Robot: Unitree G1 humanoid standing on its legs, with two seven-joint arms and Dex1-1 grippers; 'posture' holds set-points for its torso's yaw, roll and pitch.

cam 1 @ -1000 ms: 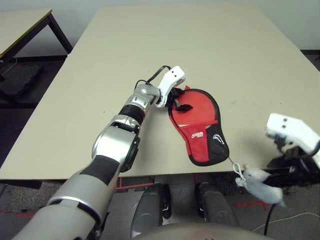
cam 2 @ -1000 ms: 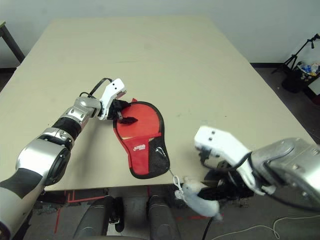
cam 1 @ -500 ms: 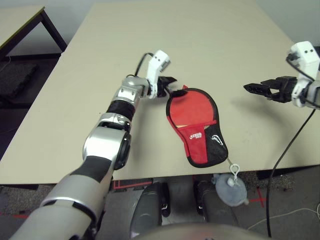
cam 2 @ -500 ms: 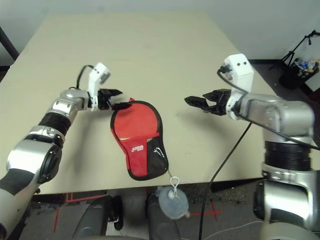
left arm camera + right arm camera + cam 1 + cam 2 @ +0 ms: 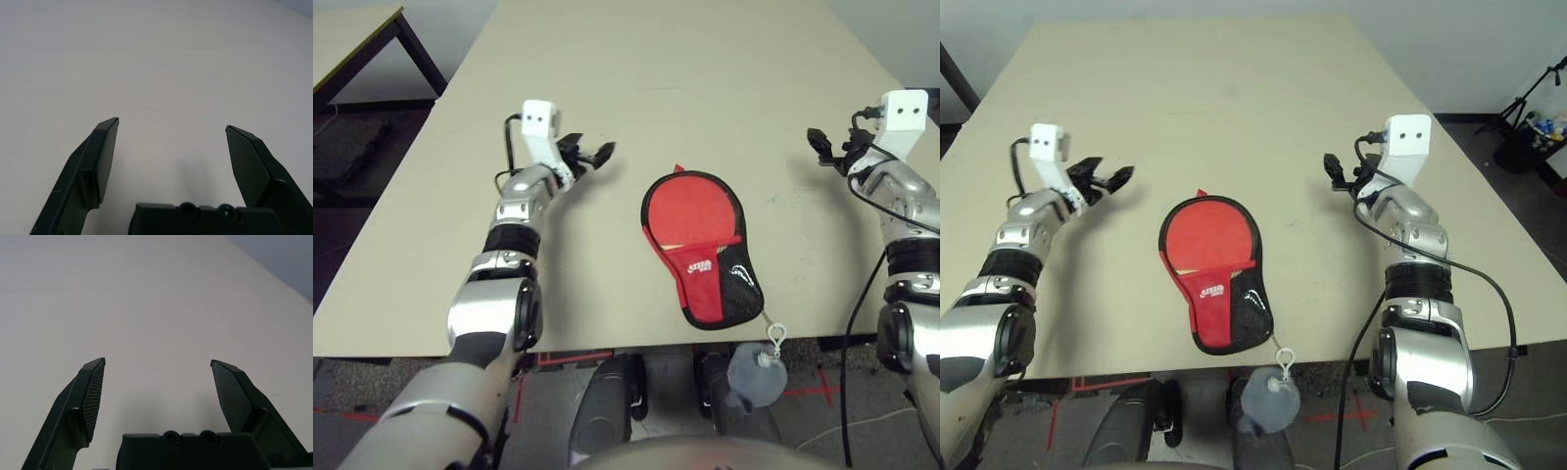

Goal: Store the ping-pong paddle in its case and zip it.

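Observation:
The red and black case (image 5: pixel 715 284) lies flat near the table's front edge, with its narrow end toward me. The ping-pong paddle lies inside it. Its round red face (image 5: pixel 693 208) shows in the wide part, and a sliver of pale wooden handle (image 5: pixel 668 243) shows above the logo flap. The white pom-pom (image 5: pixel 754 372) hangs off the table edge on its zipper cord. My left gripper (image 5: pixel 592 154) hovers open to the left of the case, apart from it. My right gripper (image 5: pixel 1332 168) hovers open well to the right. Both wrist views show spread fingers (image 5: pixel 100 161) (image 5: pixel 90 396) over bare tabletop.
The beige table (image 5: pixel 705 78) stretches far behind the case. A second table (image 5: pixel 352 39) stands at the back left. A black cable (image 5: pixel 1371 323) hangs from my right arm past the table's front edge. A tripod (image 5: pixel 1528 108) stands on the floor at the right.
My left gripper has drawn back leftward from the case's top rim. My right arm has let go of the pom-pom below the table edge and swung up to the right; the pom-pom now dangles.

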